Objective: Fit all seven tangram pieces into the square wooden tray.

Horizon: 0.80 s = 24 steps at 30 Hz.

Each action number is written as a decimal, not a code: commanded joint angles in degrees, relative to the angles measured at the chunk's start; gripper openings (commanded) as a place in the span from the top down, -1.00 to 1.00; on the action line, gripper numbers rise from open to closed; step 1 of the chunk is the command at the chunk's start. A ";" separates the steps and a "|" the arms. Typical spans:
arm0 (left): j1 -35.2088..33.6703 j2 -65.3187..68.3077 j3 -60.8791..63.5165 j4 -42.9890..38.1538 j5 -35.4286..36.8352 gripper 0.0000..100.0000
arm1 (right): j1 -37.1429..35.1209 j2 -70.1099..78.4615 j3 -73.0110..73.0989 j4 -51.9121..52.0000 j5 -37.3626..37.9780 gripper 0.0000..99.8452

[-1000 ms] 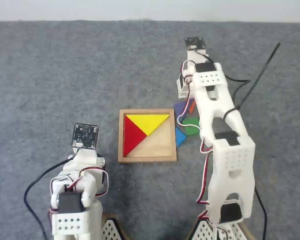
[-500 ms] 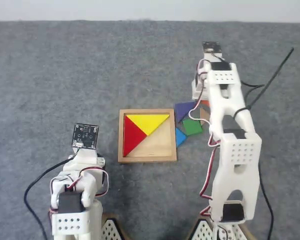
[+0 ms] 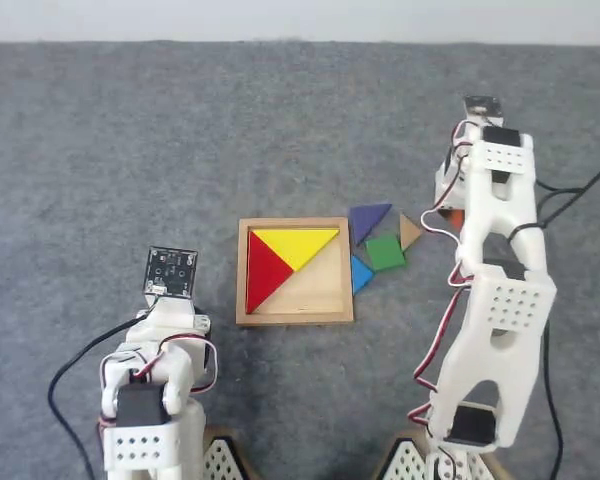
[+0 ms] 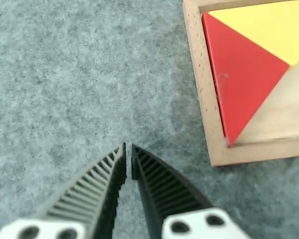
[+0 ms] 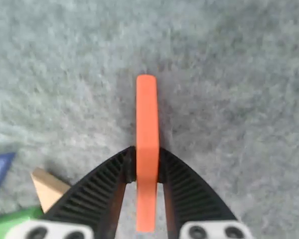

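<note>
Orange piece (image 5: 146,109) edge-on in right pincer (image 5: 146,152), perhaps off the mat (image 5: 239,74).

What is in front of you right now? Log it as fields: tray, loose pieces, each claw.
tray: wooden tray holds yellow triangle and red triangle
loose pieces: purple piece, green square, blue triangle, tan triangle, on carpet beside the tray
right claw: shut on orange piece, held on edge
left claw: shut, empty, over carpet near a tray corner
</note>
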 commanded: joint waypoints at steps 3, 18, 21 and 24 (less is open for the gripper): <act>0.09 -1.14 -0.66 0.18 -0.09 0.96 | 3.12 -9.63 -2.81 7.43 2.81 0.84; 0.09 -1.14 -0.66 0.18 -0.09 0.96 | -0.66 -14.46 1.76 12.18 4.92 0.77; 0.09 -1.14 -0.66 0.18 -0.09 0.96 | -0.84 -13.67 2.64 9.27 4.84 0.77; 0.09 -1.14 -0.66 0.18 -0.09 0.96 | -2.07 -11.82 4.22 7.25 4.48 0.76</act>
